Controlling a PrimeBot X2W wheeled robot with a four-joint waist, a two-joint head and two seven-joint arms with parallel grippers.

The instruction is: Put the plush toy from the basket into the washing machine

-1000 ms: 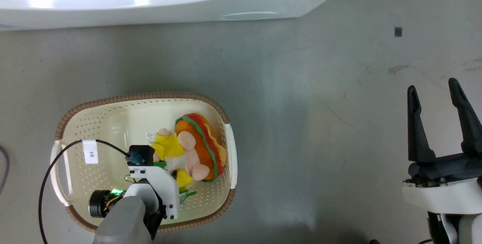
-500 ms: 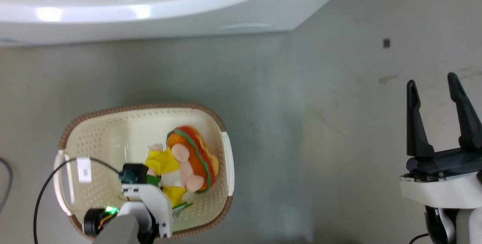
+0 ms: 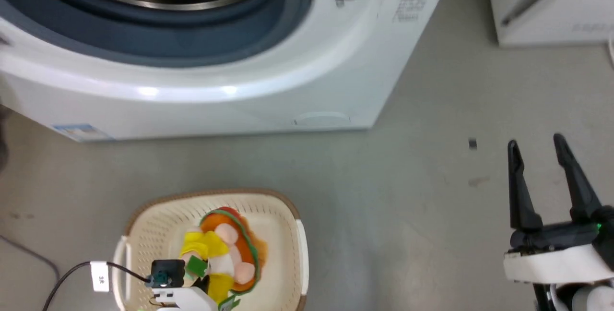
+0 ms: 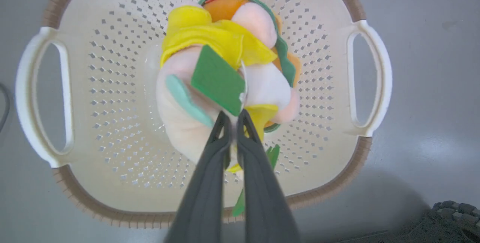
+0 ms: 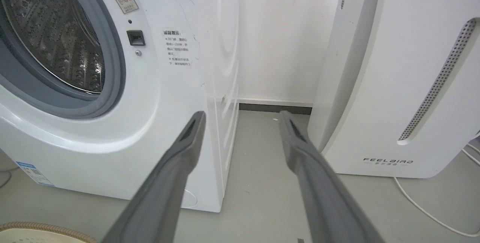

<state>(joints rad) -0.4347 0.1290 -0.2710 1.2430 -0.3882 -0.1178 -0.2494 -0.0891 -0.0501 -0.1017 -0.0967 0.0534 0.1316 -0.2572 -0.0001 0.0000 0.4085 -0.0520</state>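
Observation:
The plush toy (image 4: 225, 44), yellow, pale pink, white and orange with a green edge, hangs over the middle of the cream basket (image 4: 112, 205). My left gripper (image 4: 234, 116) is shut on it beside its green tag. In the head view the toy (image 3: 223, 253) and basket (image 3: 283, 215) lie at the bottom left, under my left wrist. The washing machine (image 3: 297, 61) fills the top, its porthole uncovered and its steel drum (image 5: 56, 29) showing. My right gripper (image 3: 535, 140) stands open at the lower right, nothing between its fingers, and points past the washer's right corner (image 5: 242, 113).
The white slanted FEELBIRD appliance (image 5: 393, 85) stands to the right of the washer, with a narrow gap of grey floor (image 5: 262, 183) between them. A white cord (image 5: 423, 209) lies by that appliance. A dark cable (image 3: 29, 253) crosses the floor left of the basket.
The head camera has tilted up, bringing the washer's porthole and drum into view. The toy, in my left gripper, has come away from the basket's right wall toward its middle.

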